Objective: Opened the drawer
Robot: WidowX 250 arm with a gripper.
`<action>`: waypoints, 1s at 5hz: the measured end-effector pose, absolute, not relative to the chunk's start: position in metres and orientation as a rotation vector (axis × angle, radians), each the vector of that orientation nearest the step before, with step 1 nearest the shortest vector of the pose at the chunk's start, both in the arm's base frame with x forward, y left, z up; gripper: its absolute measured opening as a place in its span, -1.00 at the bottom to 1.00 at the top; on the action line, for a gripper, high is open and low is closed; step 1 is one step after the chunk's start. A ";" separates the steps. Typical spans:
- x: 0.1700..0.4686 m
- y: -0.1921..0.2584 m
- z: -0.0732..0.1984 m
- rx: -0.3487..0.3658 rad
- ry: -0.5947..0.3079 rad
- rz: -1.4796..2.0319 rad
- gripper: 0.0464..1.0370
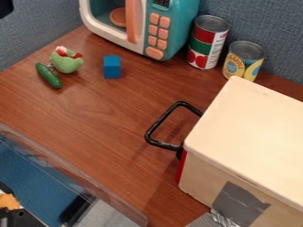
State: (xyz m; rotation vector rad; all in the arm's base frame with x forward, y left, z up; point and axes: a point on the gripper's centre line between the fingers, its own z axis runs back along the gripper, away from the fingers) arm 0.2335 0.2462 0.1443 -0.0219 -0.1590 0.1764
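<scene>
Here's the red drawer (181, 167), up against the cream box (248, 133) toward the worktop's (106, 115) right edge, 1 black handle (155, 128) jutting out; 2 cans (207, 42) (side by side) line the back edge. The jaws? Can't tell their state.

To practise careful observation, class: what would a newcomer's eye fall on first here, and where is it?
First, probably the big cream box at the right, with its black handle jutting left over the brown tabletop. Next, the teal toy microwave with orange buttons at the top edge. The blue cube at upper left also stands out.
</scene>
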 end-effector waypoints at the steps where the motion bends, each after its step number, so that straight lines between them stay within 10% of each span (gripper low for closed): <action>1: 0.234 0.244 0.132 -0.051 -0.136 0.179 0.92; 5: 0.241 0.114 0.086 -0.209 -0.076 0.066 0.92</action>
